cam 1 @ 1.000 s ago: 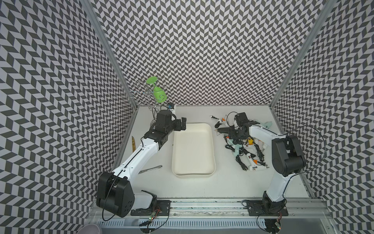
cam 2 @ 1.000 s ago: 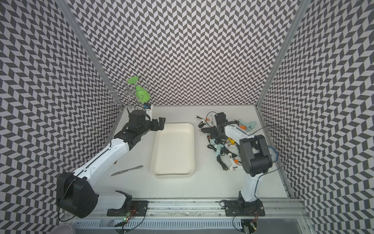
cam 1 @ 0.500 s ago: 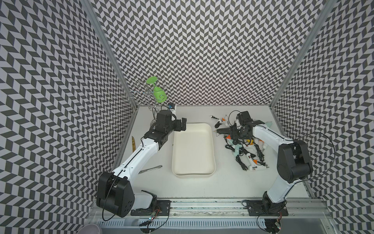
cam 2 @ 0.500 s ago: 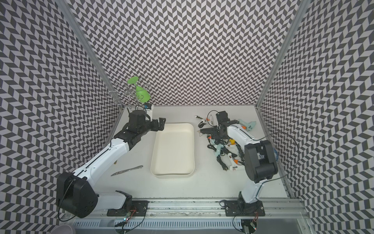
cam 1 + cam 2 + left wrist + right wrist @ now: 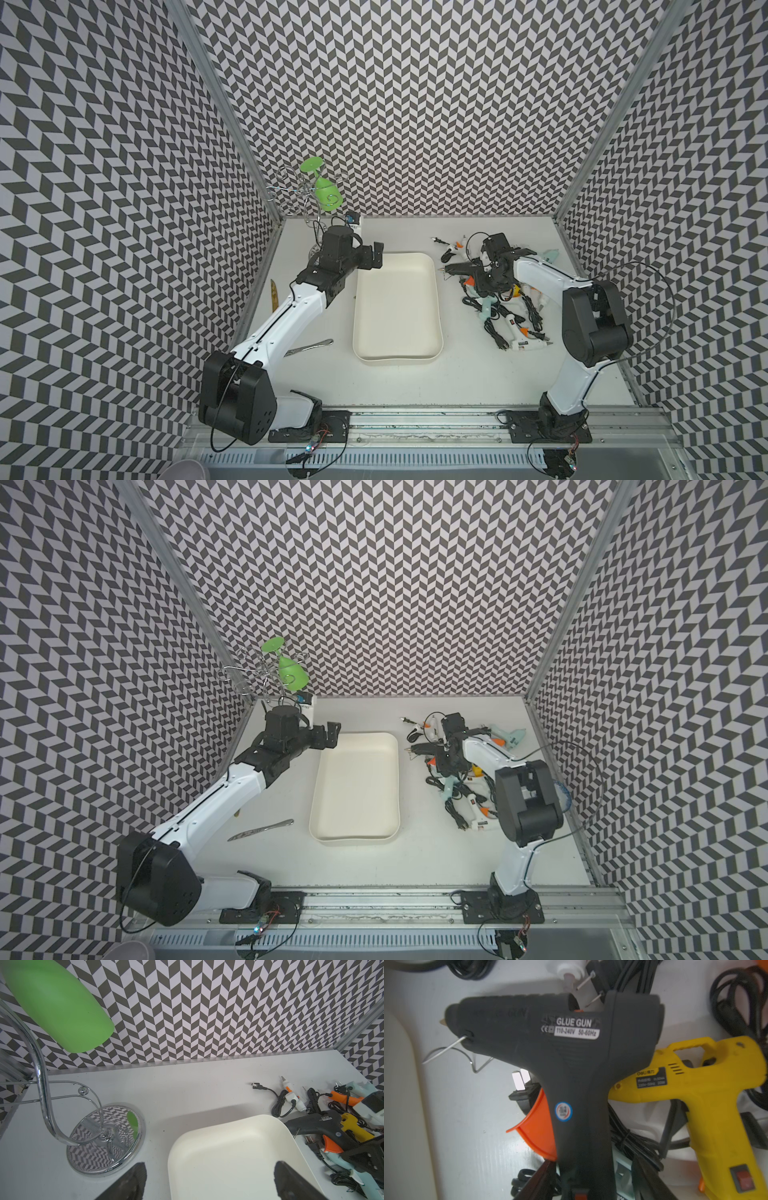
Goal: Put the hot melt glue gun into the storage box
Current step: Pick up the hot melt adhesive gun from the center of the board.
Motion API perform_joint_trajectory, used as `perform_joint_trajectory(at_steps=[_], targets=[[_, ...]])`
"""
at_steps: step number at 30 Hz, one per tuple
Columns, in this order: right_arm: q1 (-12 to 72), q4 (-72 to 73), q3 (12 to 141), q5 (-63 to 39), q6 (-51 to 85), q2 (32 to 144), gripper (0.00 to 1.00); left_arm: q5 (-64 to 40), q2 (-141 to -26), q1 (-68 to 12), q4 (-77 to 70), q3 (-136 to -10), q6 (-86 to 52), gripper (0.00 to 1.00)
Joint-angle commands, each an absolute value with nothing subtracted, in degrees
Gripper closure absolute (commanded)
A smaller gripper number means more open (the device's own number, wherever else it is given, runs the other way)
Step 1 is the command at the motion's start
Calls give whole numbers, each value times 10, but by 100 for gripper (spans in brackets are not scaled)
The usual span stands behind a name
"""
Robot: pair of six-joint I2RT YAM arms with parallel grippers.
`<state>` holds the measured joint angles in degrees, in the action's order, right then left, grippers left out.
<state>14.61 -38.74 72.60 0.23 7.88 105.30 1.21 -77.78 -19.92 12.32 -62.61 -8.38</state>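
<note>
The cream-white storage box lies in the middle of the table with nothing in it. To its right, a black hot melt glue gun with an orange trigger lies on top of a pile, its nozzle towards the box. My right gripper straddles its handle. One finger is against the trigger side, and a gap shows at the other finger. My left gripper hangs open over the box's far left corner, holding nothing.
The pile holds several more glue guns and black cords: a yellow gun, a white gun and a teal gun. A chrome rack with a green goblet stands at the back left. A metal utensil lies left of the box.
My right arm's elbow is almost where it was. Its jaws have narrowed around the black gun's handle. The left arm has not moved.
</note>
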Motion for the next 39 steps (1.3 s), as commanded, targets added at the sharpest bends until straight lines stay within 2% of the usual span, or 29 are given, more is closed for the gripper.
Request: perform_joint_trajectory(at_steps=[1,3,8,13,18,23,32,39], targets=[[150,-379,739,12,73,1065,42,11,-780,-204,135,-635,-73,0],[149,-377,737,16,73,1065,48,12,-778,-203,135,-635,-73,1],[151,-373,735,14,76,1055,73,12,-779,-204,132,-634,-73,0],[151,-366,734,-4,85,1021,82,9,-779,-204,132,-635,-74,1],[150,-379,748,-19,93,959,87,15,-773,-204,132,-636,-73,1],[151,-400,790,-29,96,893,88,19,-764,-204,128,-634,-73,0],[151,-442,884,-61,95,852,88,19,-762,-204,118,-637,-78,1],[151,-439,896,-13,77,831,87,8,-767,-204,112,-635,-87,0]])
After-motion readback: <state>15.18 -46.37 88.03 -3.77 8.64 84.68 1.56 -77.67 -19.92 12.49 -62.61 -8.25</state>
